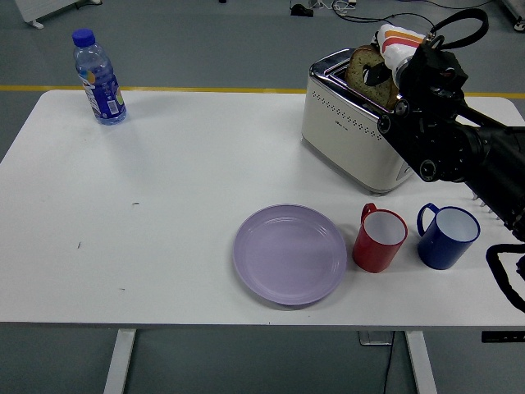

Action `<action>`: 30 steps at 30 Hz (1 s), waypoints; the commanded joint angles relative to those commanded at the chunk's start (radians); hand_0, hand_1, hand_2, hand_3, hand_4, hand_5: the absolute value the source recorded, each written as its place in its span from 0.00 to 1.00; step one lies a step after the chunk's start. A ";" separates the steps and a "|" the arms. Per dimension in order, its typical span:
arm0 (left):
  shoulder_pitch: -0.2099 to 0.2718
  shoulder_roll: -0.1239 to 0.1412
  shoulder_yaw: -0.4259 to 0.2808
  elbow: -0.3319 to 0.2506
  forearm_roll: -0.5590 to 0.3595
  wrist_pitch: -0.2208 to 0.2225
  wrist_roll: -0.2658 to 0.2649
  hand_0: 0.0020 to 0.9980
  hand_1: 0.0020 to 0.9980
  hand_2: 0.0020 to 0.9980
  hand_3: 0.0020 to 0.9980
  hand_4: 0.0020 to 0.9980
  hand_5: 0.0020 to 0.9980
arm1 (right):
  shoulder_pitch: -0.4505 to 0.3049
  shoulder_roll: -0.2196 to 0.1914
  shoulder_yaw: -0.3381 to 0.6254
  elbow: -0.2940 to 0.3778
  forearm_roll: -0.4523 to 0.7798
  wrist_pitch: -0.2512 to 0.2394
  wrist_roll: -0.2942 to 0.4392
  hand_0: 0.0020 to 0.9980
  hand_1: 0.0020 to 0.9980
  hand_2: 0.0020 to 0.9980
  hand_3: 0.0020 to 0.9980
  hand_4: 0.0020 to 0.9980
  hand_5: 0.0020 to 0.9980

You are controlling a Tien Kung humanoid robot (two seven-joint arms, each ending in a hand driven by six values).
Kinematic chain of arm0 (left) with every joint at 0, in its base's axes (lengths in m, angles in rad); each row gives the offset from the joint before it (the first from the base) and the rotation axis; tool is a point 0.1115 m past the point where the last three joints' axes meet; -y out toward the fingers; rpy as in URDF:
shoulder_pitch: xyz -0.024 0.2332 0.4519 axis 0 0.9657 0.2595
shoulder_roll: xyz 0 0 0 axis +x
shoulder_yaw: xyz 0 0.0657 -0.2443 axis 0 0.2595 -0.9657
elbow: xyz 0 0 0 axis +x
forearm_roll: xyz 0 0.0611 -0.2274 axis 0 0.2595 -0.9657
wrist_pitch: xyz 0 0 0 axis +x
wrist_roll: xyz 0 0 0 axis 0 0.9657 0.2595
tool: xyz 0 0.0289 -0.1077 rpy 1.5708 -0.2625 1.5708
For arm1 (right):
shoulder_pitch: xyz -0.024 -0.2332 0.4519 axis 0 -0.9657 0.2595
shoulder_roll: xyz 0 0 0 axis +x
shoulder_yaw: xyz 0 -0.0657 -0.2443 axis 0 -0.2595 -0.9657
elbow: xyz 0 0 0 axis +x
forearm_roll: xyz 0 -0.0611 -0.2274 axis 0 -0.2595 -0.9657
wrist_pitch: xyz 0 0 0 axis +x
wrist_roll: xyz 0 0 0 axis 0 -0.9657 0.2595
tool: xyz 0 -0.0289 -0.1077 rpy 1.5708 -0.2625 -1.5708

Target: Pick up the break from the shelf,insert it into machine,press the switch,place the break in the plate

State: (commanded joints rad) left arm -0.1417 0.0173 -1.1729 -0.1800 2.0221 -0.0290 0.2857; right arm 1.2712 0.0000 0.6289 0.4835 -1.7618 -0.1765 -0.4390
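A cream toaster [349, 123] stands at the back right of the white table [164, 213]. My right hand [387, 72] is over its top, fingers shut on a brown bread slice [362, 67] that sticks up out of the slot. The slice's lower part is hidden by the toaster. A lilac plate [289, 254] lies empty near the table's front edge, left of the cups. My left arm is out of view.
A red cup [380, 239] and a blue cup [447, 235] stand right of the plate, below my right arm. A water bottle [98, 78] stands at the back left. An orange-and-white striped covering [399, 41] shows on my hand.
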 joint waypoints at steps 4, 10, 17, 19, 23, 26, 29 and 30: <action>0.008 0.000 -0.004 0.000 0.004 0.000 -0.001 0.60 0.44 0.41 0.54 0.29 0.92 | -0.006 -0.015 0.023 0.042 -0.024 -0.026 -0.006 0.11 0.25 0.35 0.50 0.52 0.01; 0.018 -0.001 -0.013 0.000 0.017 -0.003 -0.001 0.60 0.44 0.41 0.54 0.29 0.92 | -0.007 -0.066 0.068 0.125 -0.082 -0.053 -0.012 0.11 0.24 0.35 0.50 0.52 0.00; 0.026 -0.001 -0.014 0.000 0.018 -0.004 -0.002 0.60 0.44 0.41 0.54 0.29 0.92 | -0.008 -0.124 0.133 0.233 -0.139 -0.082 -0.020 0.11 0.24 0.35 0.50 0.52 0.00; 0.029 -0.001 -0.015 0.000 0.017 -0.004 -0.002 0.60 0.44 0.41 0.54 0.29 0.92 | -0.012 -0.142 0.158 0.277 -0.142 -0.099 -0.022 0.10 0.24 0.34 0.49 0.52 0.00; 0.032 -0.001 -0.014 0.000 0.015 -0.003 -0.003 0.60 0.44 0.41 0.54 0.29 0.92 | -0.024 -0.166 0.190 0.352 -0.111 -0.122 -0.025 0.10 0.24 0.34 0.49 0.52 0.00; 0.033 -0.002 -0.012 0.000 0.013 -0.004 -0.004 0.60 0.44 0.41 0.54 0.29 0.92 | -0.033 -0.179 0.205 0.400 -0.066 -0.126 -0.033 0.09 0.23 0.33 0.49 0.52 0.00; 0.033 -0.002 -0.014 0.000 0.013 -0.004 -0.003 0.60 0.44 0.41 0.54 0.29 0.92 | -0.044 -0.191 0.216 0.443 0.006 -0.131 -0.038 0.09 0.23 0.33 0.49 0.52 0.00; 0.034 -0.002 -0.012 0.000 0.011 -0.004 -0.003 0.60 0.44 0.41 0.54 0.29 0.92 | -0.049 -0.197 0.219 0.464 0.040 -0.133 -0.040 0.09 0.23 0.33 0.49 0.52 0.00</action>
State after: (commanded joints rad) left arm -0.1081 0.0149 -1.1853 -0.1800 2.0333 -0.0328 0.2823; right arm 1.2218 -0.1972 0.8475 0.9476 -1.7223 -0.3094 -0.4792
